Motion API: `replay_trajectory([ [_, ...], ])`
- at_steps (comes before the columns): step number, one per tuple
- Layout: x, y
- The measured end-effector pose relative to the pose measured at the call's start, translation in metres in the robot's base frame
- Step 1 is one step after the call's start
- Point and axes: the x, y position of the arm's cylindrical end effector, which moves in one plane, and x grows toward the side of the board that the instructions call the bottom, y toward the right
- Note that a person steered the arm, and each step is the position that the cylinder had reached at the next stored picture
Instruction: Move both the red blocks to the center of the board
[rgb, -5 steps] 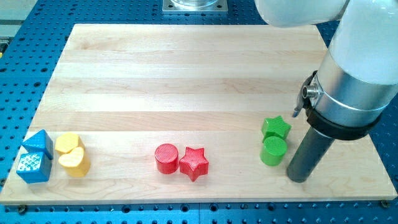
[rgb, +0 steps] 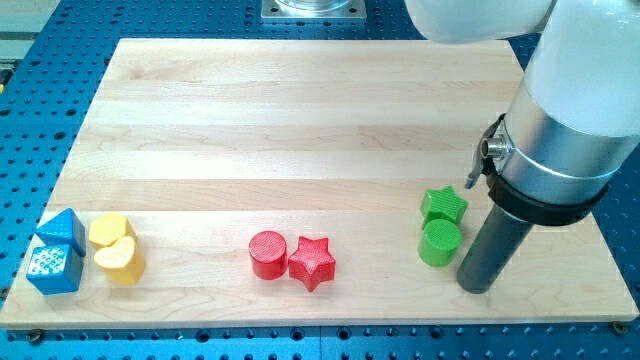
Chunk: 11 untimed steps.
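Camera view of the table (rgb: 300, 110), as I see it from the operating station. The two task pieces lie near the view's bottom edge, a little left of the middle: a red cylinder block (rgb: 267, 253) and, touching it on the view's right, a red star block (rgb: 312, 261). Both sit well below the board's centre, which is bare. My tip (rgb: 478, 287) rests on the table at the view's lower right, just beside a green cylinder block (rgb: 440, 241); a green star block (rgb: 444, 205) touches that cylinder from above. The tip is well apart from the red pair. The arm carries no fingers, only the rod, so nothing can be open, closed or gripped; contact is by pushing alone.

Handling, by my judgement: the red pieces look like small, rigid, light plastic prints that should slide readily on smooth wood. The cylinder may roll off a glancing push, and the star's points may make it turn. I would press from the lower side of each, centred, driving toward the view's top.

At the view's far left stand a blue triangle block (rgb: 57, 262), a blue cube and two yellow blocks, a hexagon and a heart, one partly overlapping the other. The arm's housing hides the table's right-hand corner region, and the arm itself is cut off by the view's top edge.
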Motion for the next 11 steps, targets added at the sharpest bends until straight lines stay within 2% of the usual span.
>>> replay_trajectory([
  [2,0.003,-0.016],
  [3,0.028,-0.047],
  [5,0.028,-0.141],
  [10,0.029,-0.147],
  [11,0.003,-0.156],
])
